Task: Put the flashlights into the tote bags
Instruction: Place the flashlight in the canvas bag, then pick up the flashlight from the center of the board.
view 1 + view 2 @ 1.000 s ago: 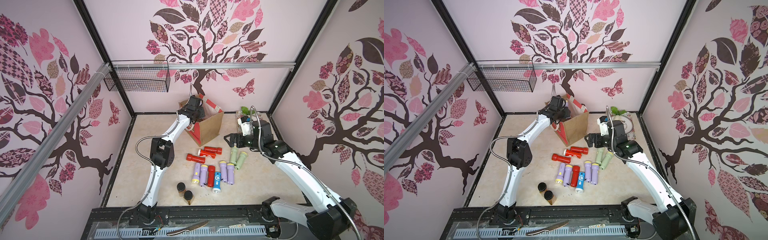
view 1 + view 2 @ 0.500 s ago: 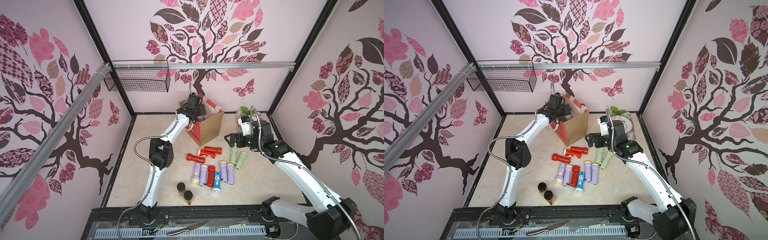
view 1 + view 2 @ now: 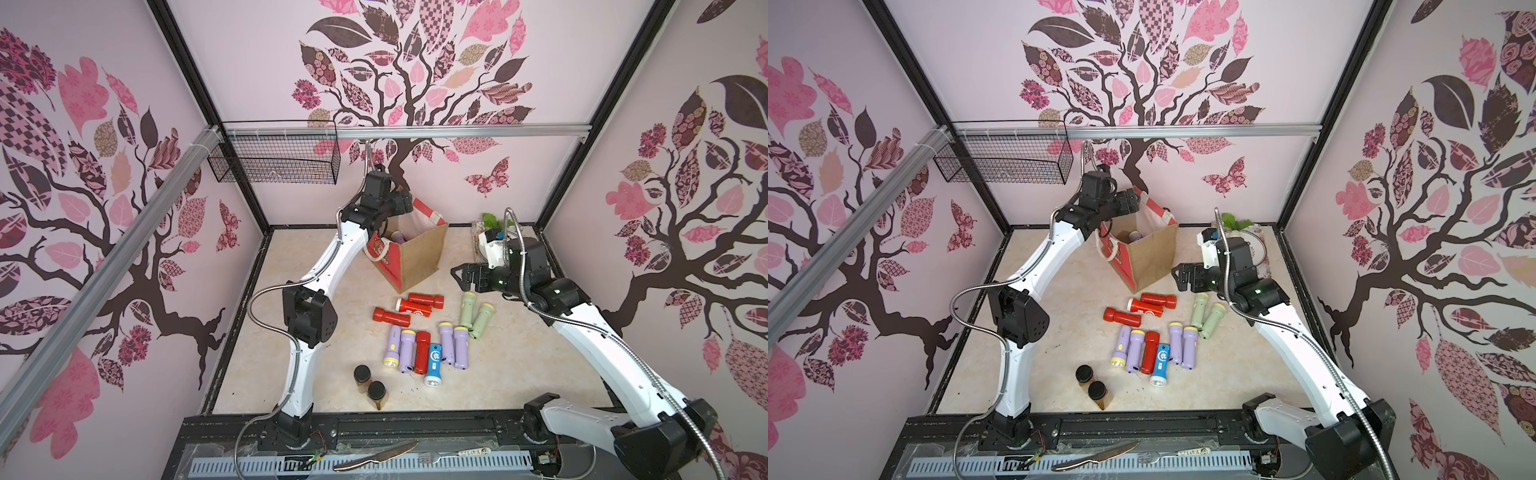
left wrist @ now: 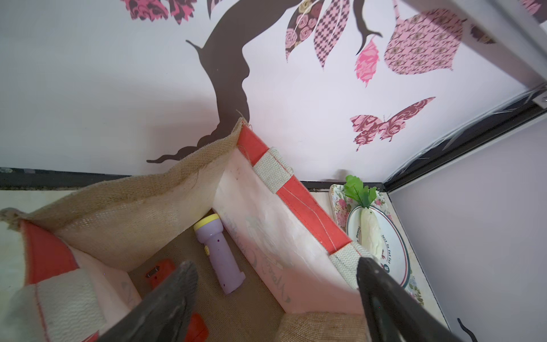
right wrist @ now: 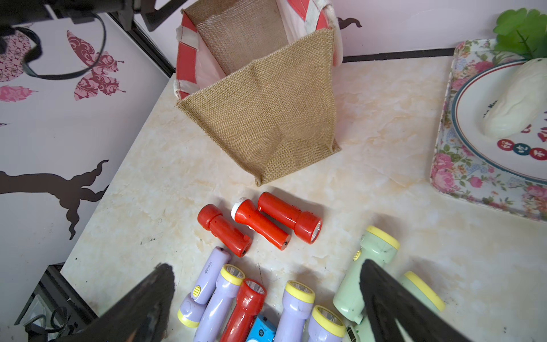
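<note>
Flashlights point(image 3: 422, 351) lay in a loose cluster on the marbled tabletop point(image 3: 519, 374): red, lilac, pale green and one blue, just in front of the jute tote bag point(image 3: 419, 257). Inside the bag, a lilac flashlight point(image 4: 217, 251) rested on the floor against the white lining, near a red flashlight point(image 4: 159, 272) that was partly hidden. The left gripper point(image 4: 276, 264) hovered over the bag's mouth, jaws wide apart and empty. The right gripper point(image 5: 266, 266) hung above the cluster, fully spread, holding nothing.
</note>
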